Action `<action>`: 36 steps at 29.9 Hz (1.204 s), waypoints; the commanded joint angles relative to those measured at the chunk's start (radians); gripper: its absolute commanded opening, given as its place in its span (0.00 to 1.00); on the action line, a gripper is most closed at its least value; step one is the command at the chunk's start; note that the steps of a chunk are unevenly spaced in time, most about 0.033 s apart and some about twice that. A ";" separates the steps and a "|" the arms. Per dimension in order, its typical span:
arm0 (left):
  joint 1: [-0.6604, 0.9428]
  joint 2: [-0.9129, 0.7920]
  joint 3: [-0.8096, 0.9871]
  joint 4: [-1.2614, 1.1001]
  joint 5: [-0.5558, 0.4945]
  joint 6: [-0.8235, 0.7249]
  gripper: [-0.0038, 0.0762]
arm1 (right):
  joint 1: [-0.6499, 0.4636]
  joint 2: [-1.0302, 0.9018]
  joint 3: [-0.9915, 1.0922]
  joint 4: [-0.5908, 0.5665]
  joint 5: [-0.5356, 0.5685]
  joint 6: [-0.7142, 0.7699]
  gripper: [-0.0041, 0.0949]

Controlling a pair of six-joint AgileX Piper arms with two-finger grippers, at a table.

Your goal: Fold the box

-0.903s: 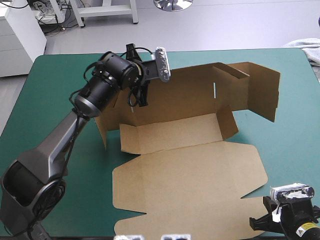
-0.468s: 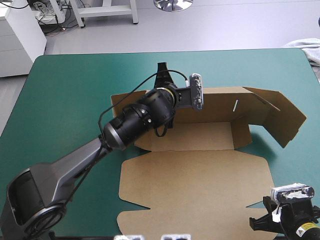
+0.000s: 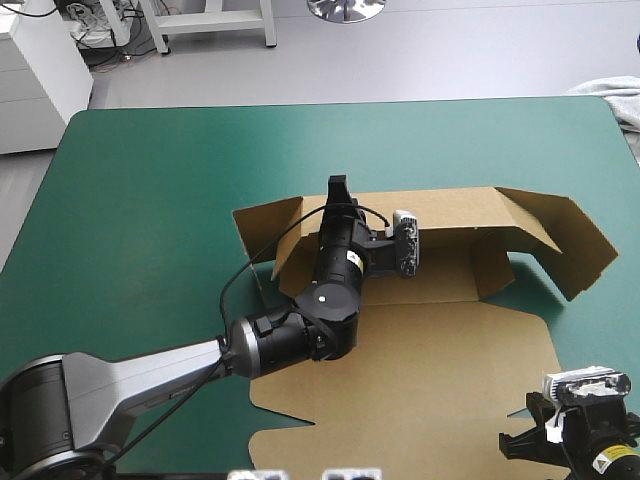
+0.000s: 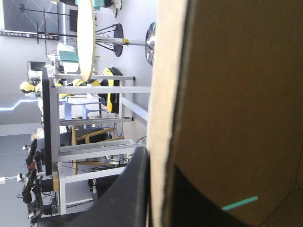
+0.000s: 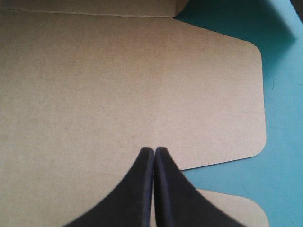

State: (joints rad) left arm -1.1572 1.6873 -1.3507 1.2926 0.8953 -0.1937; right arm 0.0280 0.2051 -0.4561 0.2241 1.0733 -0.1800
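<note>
My left pincer [image 4: 160,158], gripping the box [image 3: 440,360], has swung its rear wall [image 3: 450,205] upright, so the tray takes shape; my right pincer [image 5: 154,153] sits closed.

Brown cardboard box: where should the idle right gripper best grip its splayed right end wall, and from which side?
Probably the brown board end wall's free top edge, from the table's right side: it stands raised, leaning outward, so fingers can straddle the sheet. The left gripper pinches the far wall.
</note>
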 commanded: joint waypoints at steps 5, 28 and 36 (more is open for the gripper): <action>-0.012 -0.056 0.051 0.149 0.012 -0.146 0.04 | 0.003 0.014 -0.102 0.008 -0.083 0.076 0.03; -0.012 -0.056 0.051 0.157 0.013 -0.135 0.04 | 0.003 0.749 -0.849 -0.148 -0.229 0.148 0.03; -0.012 -0.056 0.051 0.157 0.013 -0.135 0.04 | 0.003 1.060 -1.065 -0.126 -0.172 0.127 0.02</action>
State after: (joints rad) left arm -1.1604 1.6835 -1.2743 1.4010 0.8957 -0.3135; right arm 0.0280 1.1966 -1.4370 0.0785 0.9299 -0.0299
